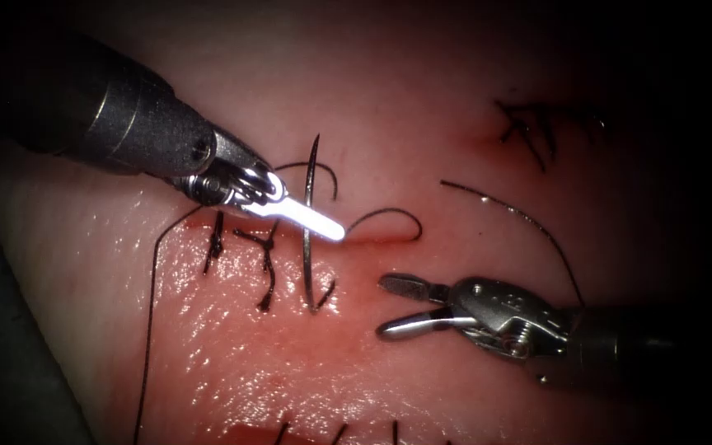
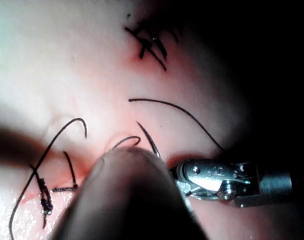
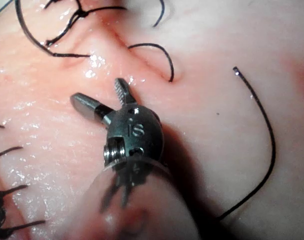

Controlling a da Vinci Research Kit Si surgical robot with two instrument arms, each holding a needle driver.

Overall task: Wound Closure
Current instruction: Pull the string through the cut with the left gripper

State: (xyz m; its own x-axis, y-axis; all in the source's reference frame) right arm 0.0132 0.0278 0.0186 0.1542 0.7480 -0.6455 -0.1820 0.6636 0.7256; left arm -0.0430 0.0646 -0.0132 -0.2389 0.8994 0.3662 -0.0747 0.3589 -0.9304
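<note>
While the left tool (image 1: 331, 227) pinches the needle (image 1: 313, 173) near mid-curve, the right tool (image 1: 391, 306) hangs spread and empty.
Needle crosses the cut (image 1: 377, 239), tip at 12 o'clock, lower end seemingly in the tissue (image 1: 208, 354); I judge a firm square grip matters, with the loose thread (image 1: 529, 218) at 2 o'clock kept clear.

A hard, narrow light falls on the middle of the bench scene, throwing wet white glints off the lit surface and fading quickly outward. Black shadow (image 1: 702, 74) rings the endoscope view except at the middle of the bottom edge. Along the left edge a dull grey-dark surface (image 1: 6, 379) lies beside the bright field, its make unclear. In the left wrist view the same light gives way to deep darkness (image 2: 284, 55).
</note>
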